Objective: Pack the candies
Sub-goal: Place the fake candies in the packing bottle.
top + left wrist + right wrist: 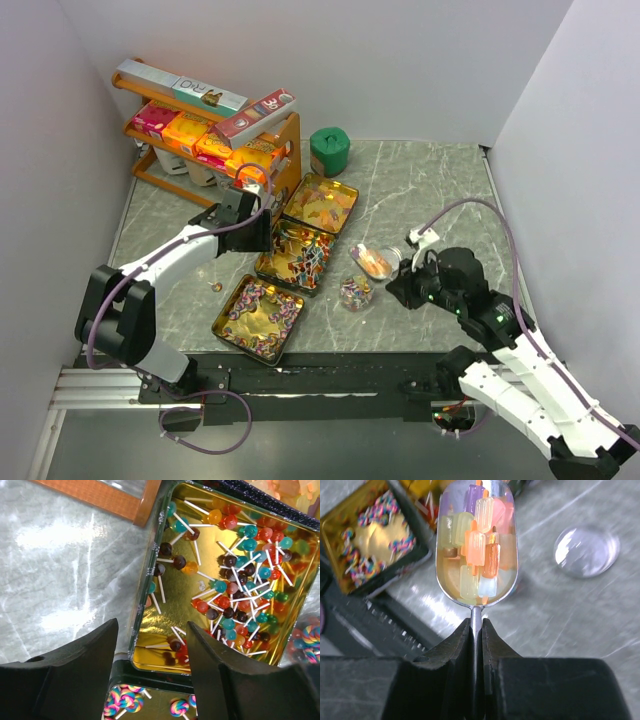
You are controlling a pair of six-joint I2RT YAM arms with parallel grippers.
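While the right hand [476,625] pinches a glossy metal scoop [476,611] of blocky translucent candies [481,547], the left hand [152,625] gapes.

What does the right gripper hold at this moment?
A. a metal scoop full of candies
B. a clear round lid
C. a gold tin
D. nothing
A: in the right wrist view, the right gripper is shut on the handle of the scoop, whose bowl is loaded with orange and yellow candies.
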